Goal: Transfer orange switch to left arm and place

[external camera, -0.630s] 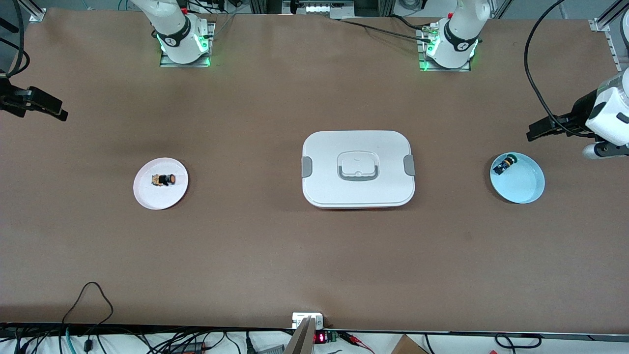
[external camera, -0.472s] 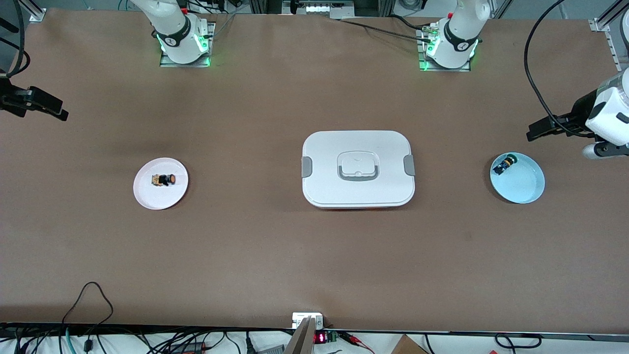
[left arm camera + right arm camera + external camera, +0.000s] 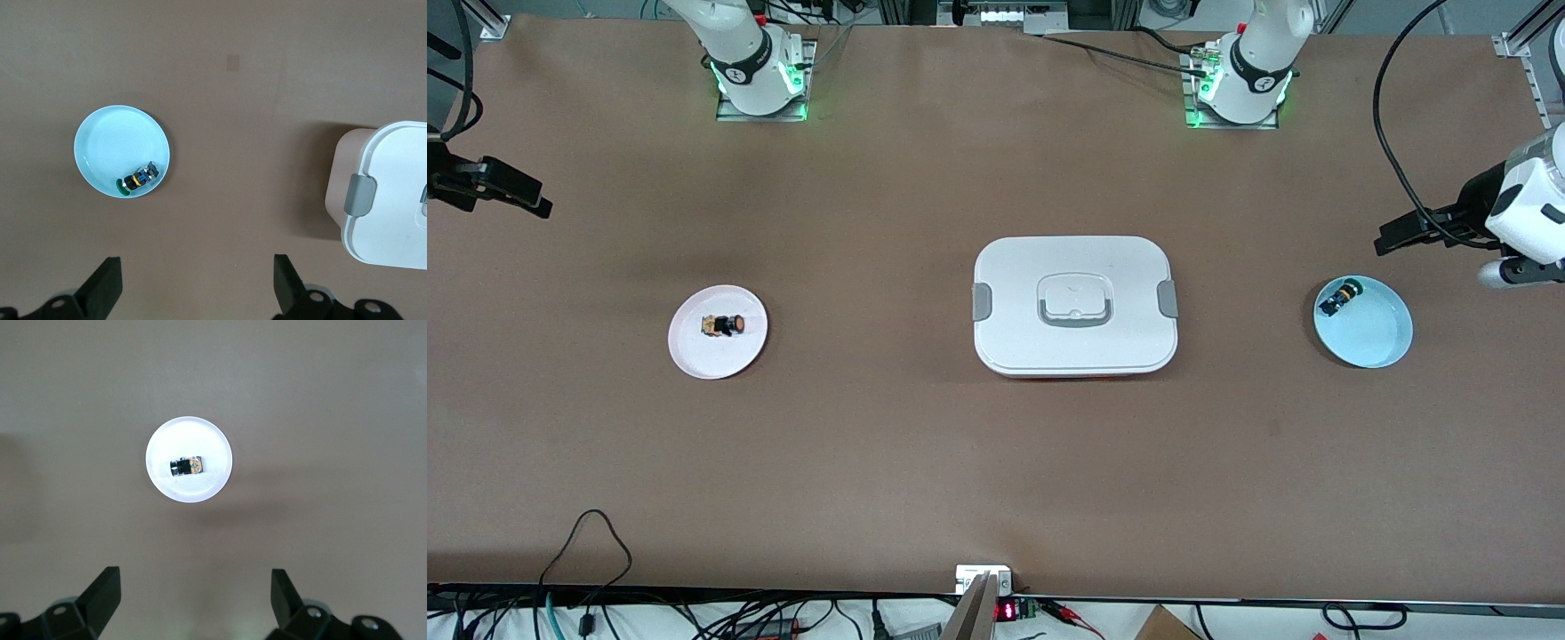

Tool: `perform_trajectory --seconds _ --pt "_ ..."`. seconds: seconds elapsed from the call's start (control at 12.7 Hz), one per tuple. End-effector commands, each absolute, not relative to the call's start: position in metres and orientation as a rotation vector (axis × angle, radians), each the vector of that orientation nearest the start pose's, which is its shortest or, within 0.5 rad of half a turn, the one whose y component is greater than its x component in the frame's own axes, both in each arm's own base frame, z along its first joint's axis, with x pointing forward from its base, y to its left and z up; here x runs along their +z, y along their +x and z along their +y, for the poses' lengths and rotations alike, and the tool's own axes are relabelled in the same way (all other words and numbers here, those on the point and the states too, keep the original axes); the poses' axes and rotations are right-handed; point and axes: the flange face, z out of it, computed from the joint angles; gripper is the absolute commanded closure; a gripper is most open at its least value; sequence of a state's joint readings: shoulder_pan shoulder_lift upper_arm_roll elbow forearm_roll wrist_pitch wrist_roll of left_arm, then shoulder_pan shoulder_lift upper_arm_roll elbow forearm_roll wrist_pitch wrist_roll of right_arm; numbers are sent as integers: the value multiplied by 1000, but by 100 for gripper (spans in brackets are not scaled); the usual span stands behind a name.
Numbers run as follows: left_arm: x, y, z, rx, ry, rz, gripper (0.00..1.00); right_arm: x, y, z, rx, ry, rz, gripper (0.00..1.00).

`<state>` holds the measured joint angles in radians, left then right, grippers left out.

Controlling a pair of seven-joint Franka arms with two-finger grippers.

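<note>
The orange switch (image 3: 724, 325) lies on a small white plate (image 3: 694, 351) toward the right arm's end of the table; it also shows in the right wrist view (image 3: 186, 466). The large white box (image 3: 1074, 305) sits at the table's middle, and its corner shows in the left wrist view (image 3: 390, 213). My right gripper (image 3: 511, 194) hangs high over the table's edge at the right arm's end, open and empty (image 3: 195, 595). My left gripper (image 3: 1405, 235) hangs high above the table beside the light blue plate, open and empty (image 3: 198, 280).
A light blue plate (image 3: 1374, 338) at the left arm's end holds a black-and-blue switch with a green tip (image 3: 1339, 297). Both show in the left wrist view, the plate (image 3: 107, 143) and the switch (image 3: 139, 179). Cables lie along the table's near edge.
The left gripper has hardly moved beside the blue plate. The right arm has hardly moved.
</note>
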<state>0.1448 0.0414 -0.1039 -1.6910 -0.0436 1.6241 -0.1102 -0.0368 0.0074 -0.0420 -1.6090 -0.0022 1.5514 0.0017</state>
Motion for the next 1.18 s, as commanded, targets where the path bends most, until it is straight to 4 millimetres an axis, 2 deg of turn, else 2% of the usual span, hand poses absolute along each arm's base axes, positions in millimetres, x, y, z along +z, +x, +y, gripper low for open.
perform_trajectory --seconds 0.0,0.16,0.24,0.55,0.79,0.87,1.02,1.1 --pt "553 566 20 172 -3191 -253 0 596 556 -37 118 -3136 96 0" --pt "553 566 20 170 -3191 -252 0 586 568 -37 82 -3139 96 0" --pt "553 566 20 170 -3191 -252 0 574 574 -37 96 -3137 111 0" --pt "553 566 20 170 -3191 -253 0 521 604 -41 138 -3143 103 0" --pt "553 567 20 158 -3192 -253 0 479 621 -39 179 -3149 167 0" --pt "553 567 20 158 -3192 -253 0 457 628 -33 203 -3151 195 0" --pt "554 567 19 155 -3192 -251 0 427 636 -30 232 -3151 192 0" --pt "554 567 20 155 -3192 -253 0 413 636 -21 222 -3155 167 0"
